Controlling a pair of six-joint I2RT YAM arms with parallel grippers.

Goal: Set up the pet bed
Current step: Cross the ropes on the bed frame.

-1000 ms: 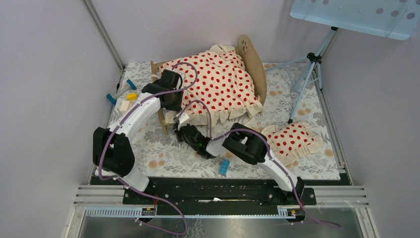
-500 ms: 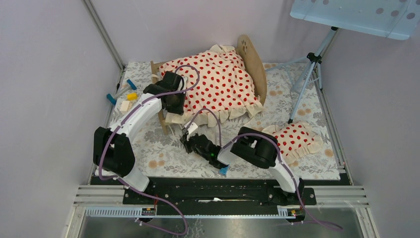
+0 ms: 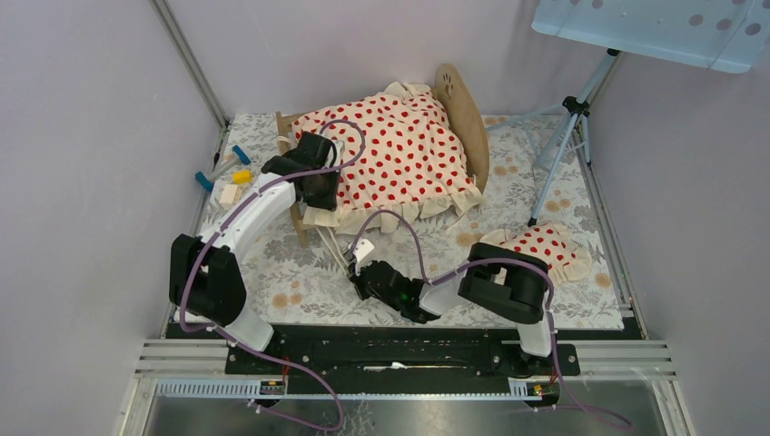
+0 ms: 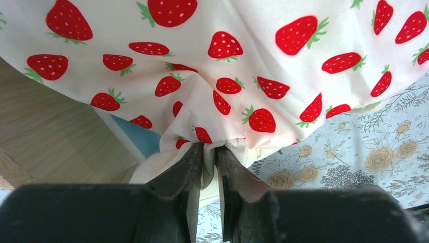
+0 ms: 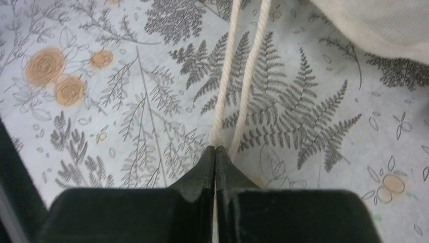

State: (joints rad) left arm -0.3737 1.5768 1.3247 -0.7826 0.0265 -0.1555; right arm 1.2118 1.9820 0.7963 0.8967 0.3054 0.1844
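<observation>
The pet bed (image 3: 463, 118) stands at the back of the table, its light-wood frame (image 4: 45, 136) and a strip of blue mattress (image 4: 139, 139) showing under a cream strawberry-print blanket (image 3: 399, 154) draped over it. My left gripper (image 4: 210, 147) is shut on a bunched fold of the blanket's (image 4: 227, 61) edge at the bed's front-left corner (image 3: 313, 195). My right gripper (image 5: 216, 148) is shut on a cream cord (image 5: 227, 76) that runs up toward the blanket. In the top view it sits low over the cloth in front of the bed (image 3: 360, 263).
A matching ruffled pillow (image 3: 545, 247) lies at the right, partly under my right arm's elbow. Small blue and yellow pieces (image 3: 227, 177) lie at the left edge. A tripod (image 3: 563, 136) stands at the back right. A floral cloth (image 3: 300, 272) covers the table.
My right gripper has shut on the cord and drawn back toward the near edge, its elbow swinging right over the pillow. The left gripper and blanket have stayed put.
</observation>
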